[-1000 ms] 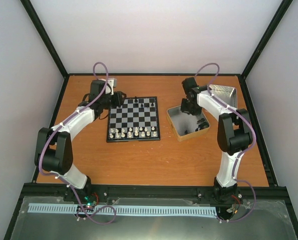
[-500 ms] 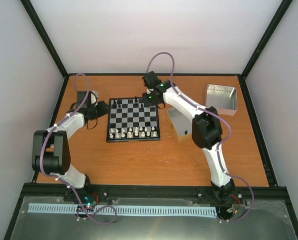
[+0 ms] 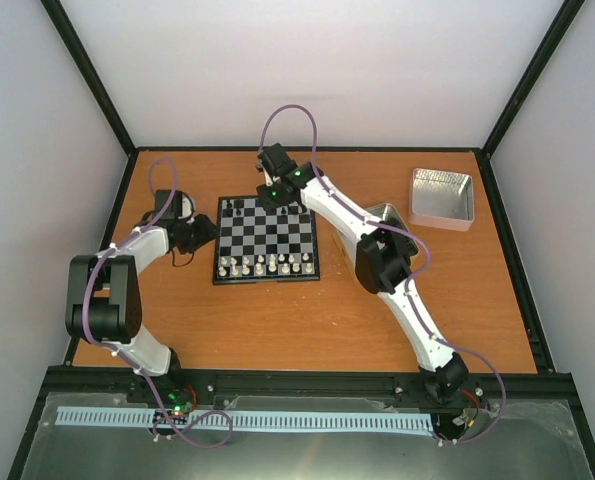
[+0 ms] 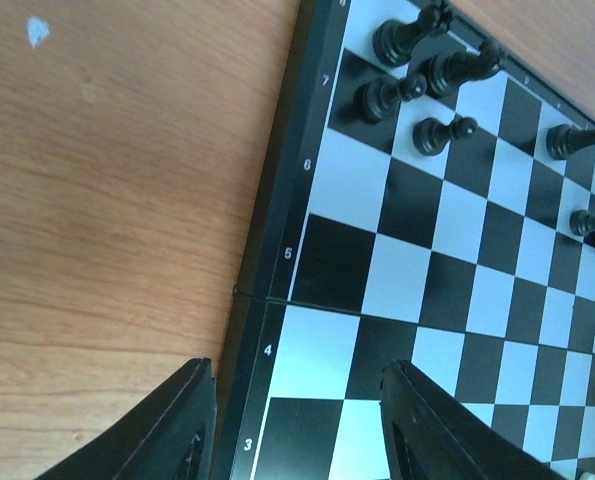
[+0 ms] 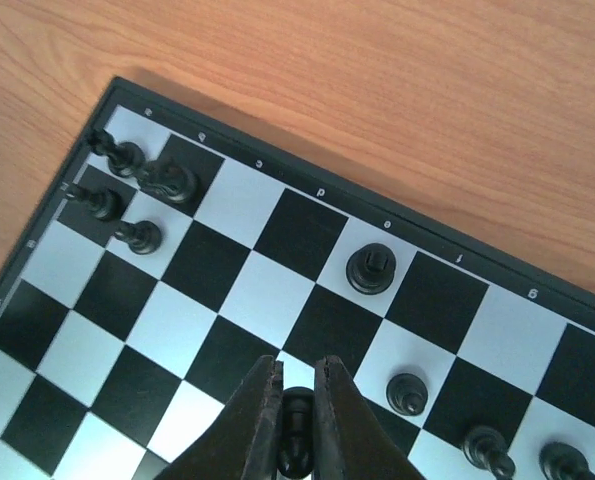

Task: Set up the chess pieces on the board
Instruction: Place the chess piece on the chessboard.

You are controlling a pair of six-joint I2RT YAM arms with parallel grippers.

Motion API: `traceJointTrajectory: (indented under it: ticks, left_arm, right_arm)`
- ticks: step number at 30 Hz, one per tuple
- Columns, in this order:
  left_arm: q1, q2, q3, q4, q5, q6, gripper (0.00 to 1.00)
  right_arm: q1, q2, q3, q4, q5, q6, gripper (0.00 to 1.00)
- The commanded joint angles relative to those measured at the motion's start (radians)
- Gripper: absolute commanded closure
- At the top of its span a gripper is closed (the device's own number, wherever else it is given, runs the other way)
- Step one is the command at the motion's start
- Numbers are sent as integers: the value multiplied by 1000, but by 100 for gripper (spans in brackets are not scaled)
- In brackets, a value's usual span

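Right gripper (image 5: 297, 370): fingers pinched narrow on one black piece (image 5: 297, 435), clamped around its upper body. The base is hidden under the fingers, so I cannot tell whether it touches the board (image 5: 227, 290). It hangs over the second rank in from the far edge.

Just right of the fingers stands a pawn (image 5: 407, 393), with two more pieces (image 5: 487, 450) further right. Ahead of the tips and slightly right, a round-topped piece (image 5: 372, 268) sits on the back rank. Far ahead to the left is a corner cluster (image 5: 137, 190) of four.

Left gripper (image 4: 297, 410): fingers about half open with nothing between them, low over the board's side border. The black figures (image 4: 417, 90) are well ahead of it.

In the top view, the white pieces (image 3: 267, 265) line the near ranks. A tin tray (image 3: 442, 195) sits well off to the right of the working gripper.

Handling judgement: these pieces look very light, rigid and smooth, with narrow bases, so they should tip at any sideways nudge. Best hold is at the waist below the head, from straight above. Neighbours stand close, so open only slightly on release.
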Motion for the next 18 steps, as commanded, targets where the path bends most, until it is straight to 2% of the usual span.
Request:
traceJointTrajectory:
  ticks: [1,18]
  left_arm:
    - [4,9,15,-29,32,-1,53]
    - [5,-4,-1,-36,39,15,53]
  right_arm:
    - [5,54,46,-16,3,-32,90]
    - [3,157,88,12,35,-44,87]
